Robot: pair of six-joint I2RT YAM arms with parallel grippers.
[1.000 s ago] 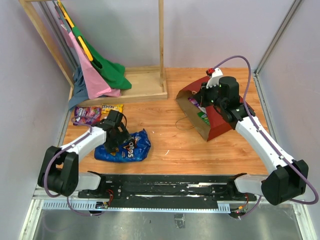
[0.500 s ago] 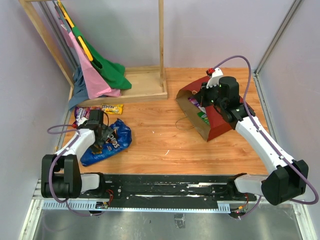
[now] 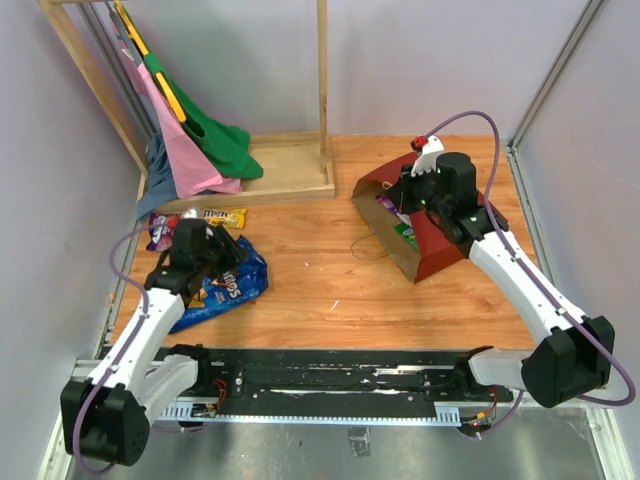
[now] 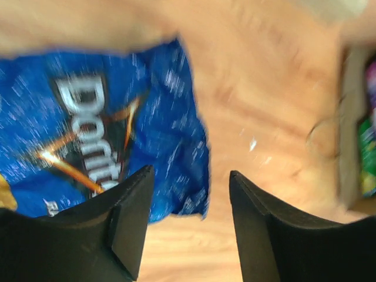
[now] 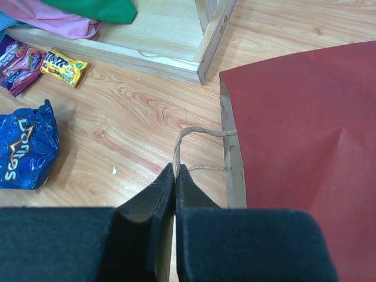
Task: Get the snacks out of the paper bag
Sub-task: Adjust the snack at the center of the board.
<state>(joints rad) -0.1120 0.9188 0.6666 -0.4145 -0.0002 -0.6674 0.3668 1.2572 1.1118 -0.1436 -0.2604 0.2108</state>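
Doritos bag (image 3: 228, 288), glossy, crinkled, blue, on wood-grain table (image 3: 320, 265)

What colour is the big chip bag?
The chip bag is blue; the left wrist view shows it best.

Blue Doritos bag (image 3: 225, 292) on table (image 3: 320, 270), red paper bag (image 3: 437, 240) tipped (mouth leftward)

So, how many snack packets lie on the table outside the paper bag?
3: the blue Doritos bag under the left tool, the yellow pack by the wooden rack, the purple pack left of it. Others sit inside the paper bag, partly hidden.
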